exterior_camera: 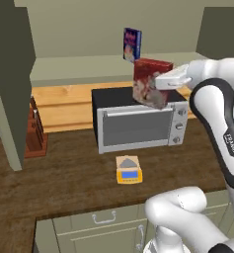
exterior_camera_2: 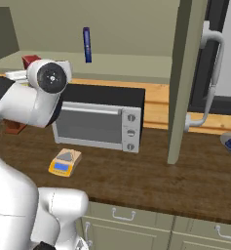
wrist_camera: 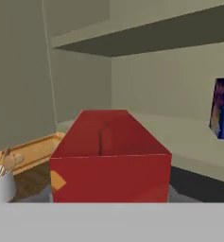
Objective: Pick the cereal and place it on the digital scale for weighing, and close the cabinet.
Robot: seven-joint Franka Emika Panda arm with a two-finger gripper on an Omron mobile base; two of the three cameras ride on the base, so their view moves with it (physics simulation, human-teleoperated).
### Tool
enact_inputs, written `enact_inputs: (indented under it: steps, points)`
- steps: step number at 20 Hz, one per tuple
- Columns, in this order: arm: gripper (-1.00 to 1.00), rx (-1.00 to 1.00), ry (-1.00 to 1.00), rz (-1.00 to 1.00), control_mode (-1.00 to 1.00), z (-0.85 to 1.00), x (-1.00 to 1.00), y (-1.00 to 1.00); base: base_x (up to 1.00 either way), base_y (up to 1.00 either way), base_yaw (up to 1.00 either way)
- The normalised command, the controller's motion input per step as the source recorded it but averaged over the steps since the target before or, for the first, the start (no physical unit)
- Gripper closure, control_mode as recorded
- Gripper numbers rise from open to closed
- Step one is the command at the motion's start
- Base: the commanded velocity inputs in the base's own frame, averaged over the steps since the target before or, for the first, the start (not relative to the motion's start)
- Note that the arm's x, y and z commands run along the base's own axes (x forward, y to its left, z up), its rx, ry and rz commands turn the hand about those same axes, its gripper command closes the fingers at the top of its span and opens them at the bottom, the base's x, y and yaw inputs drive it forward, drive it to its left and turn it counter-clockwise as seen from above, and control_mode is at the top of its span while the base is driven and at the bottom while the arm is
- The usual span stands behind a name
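Gripper (exterior_camera: 160,85) clamped on boxy red cereal (exterior_camera: 150,82), tilted above glossy metal toaster oven (exterior_camera: 138,121).

Yellow scale (exterior_camera_2: 65,162) before toaster oven (exterior_camera_2: 100,117)

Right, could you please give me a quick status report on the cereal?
End effector shut on cereal, held above toaster oven. Digital scale bare on counter below. Cabinet door open.

2 boxes (exterior_camera: 150,81), 1 scale (exterior_camera: 129,169), 1 toaster oven (exterior_camera: 138,121)
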Motion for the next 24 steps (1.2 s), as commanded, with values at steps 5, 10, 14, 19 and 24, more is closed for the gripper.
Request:
enact_inputs:
  steps: [5,10,14,19,24]
  points:
    - [1.00,-0.08,0.01,0.25,-1.00,-0.75,-0.26,0.06,0.00,0.00,0.00]
    - [1.00,0.00,0.19,0.16,-1.00,-0.70,-0.01,0.02,0.00,0.00,0.00]
    - [1.00,0.00,0.19,0.12,-1.00,-0.80,0.00,0.03,0.00,0.00,0.00]
    - [1.00,0.03,0.05,0.10,-1.00,-0.72,0.00,0.00,0.00,0.00,0.00]
    - [1.00,0.17,0.00,0.03,-1.00,-0.82,0.33,0.11,0.00,0.00,0.00]
